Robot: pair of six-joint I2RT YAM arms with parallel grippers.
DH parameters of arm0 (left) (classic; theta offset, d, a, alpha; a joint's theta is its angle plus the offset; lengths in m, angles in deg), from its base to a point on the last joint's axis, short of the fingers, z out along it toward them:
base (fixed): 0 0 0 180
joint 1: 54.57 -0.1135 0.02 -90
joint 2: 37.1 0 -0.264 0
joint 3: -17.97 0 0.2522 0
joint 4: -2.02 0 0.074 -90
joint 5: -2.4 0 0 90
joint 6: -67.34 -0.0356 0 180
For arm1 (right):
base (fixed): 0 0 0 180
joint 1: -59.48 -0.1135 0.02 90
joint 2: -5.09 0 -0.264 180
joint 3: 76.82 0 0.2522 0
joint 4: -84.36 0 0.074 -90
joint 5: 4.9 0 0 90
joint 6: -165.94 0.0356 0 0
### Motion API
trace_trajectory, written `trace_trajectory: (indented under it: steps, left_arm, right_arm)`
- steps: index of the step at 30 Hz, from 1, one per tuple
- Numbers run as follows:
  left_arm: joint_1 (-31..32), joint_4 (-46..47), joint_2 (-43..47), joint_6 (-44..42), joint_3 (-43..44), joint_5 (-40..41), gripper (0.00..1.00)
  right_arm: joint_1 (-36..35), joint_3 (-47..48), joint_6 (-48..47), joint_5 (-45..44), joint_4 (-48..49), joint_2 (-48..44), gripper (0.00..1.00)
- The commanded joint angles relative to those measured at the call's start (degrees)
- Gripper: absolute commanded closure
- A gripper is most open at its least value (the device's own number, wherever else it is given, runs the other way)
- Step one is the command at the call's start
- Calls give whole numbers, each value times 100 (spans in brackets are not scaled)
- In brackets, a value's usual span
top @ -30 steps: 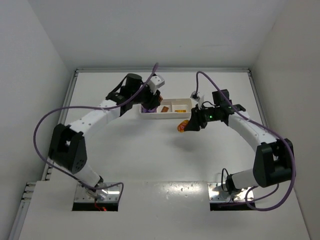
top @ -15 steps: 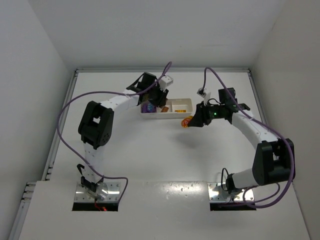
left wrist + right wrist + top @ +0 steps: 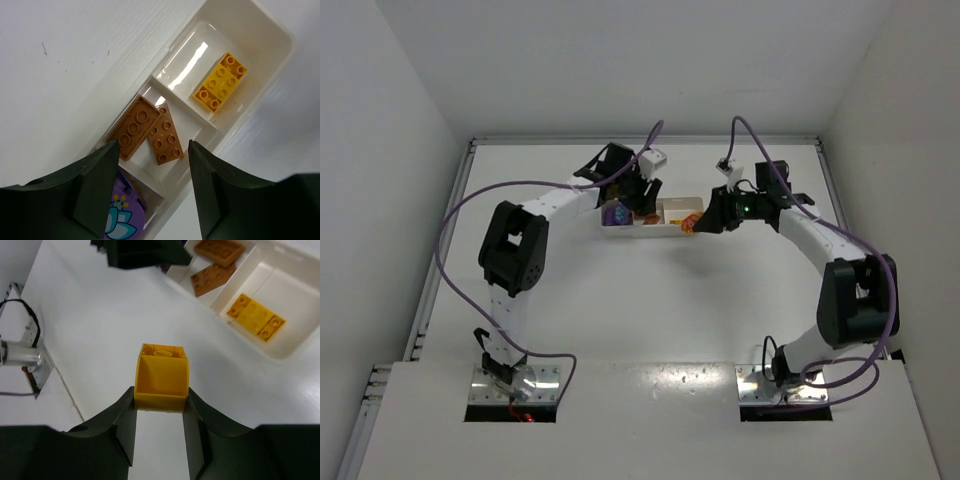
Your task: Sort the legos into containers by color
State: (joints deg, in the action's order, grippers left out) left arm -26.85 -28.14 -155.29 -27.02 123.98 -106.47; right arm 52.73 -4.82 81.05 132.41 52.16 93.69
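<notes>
The white tray (image 3: 278,31) holds a yellow lego (image 3: 220,82) in one end container and two brown-orange legos (image 3: 134,127) in the middle one. A rounded purple lego (image 3: 122,220) with a blue flower lies in the other end container, partly under one finger. My left gripper (image 3: 152,195) hangs open just above the middle container, holding nothing. My right gripper (image 3: 160,405) is shut on a yellow lego (image 3: 162,375), carried above the table near the tray's right end (image 3: 692,224).
The tray (image 3: 660,235) lies at the far middle of the white table, between the two grippers. White walls close in the table at the back and both sides. The left gripper's black fingers (image 3: 145,252) show at the top of the right wrist view.
My left gripper has opened above the tray's middle container, where a brown-orange lego now lies. My right gripper has carried the yellow lego toward the back of the table, close to the tray's right end.
</notes>
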Motion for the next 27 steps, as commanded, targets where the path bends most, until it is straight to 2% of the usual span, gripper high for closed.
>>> trace_trajectory:
  steps: [1,6,9,10,12,14,19,21,23,24,26,27]
  left_arm:
    - [31,154,751,189,-4,-64,37]
    - [31,357,1570,243,-390,182,36]
    - [-22,357,2008,295,-593,252,30]
    - [-169,357,2106,295,-733,253,25]
    - [-224,357,2265,357,-874,305,22]
    - [-381,357,2476,357,-1068,488,4]
    - [-610,304,2836,410,-1340,648,0]
    - [-671,304,2950,410,-1394,648,0]
    - [-724,304,3012,410,-1516,596,0]
    - [-725,304,3012,410,-1517,595,0]
    - [-777,304,3012,410,-1578,516,0]
    - [-777,252,3012,523,-1639,464,0]
  right_arm:
    - [-29,548,341,-502,656,157,95]
    - [-152,1119,404,-1153,807,948,95]
    - [-213,1234,290,-1513,754,1247,95]
    - [-283,1295,237,-1584,806,1396,95]
    - [-284,1357,176,-1655,807,1572,94]
    - [-284,1410,175,-1707,807,1817,92]
    - [-336,1471,175,-1979,982,2065,88]
    - [-336,1541,175,-1980,982,2126,80]
    - [-389,1541,175,-2129,982,2127,67]
    - [-441,1602,175,-2190,982,2127,54]
    - [-442,1656,175,-2252,912,2127,41]
    - [-494,1656,175,-2305,851,2040,29]
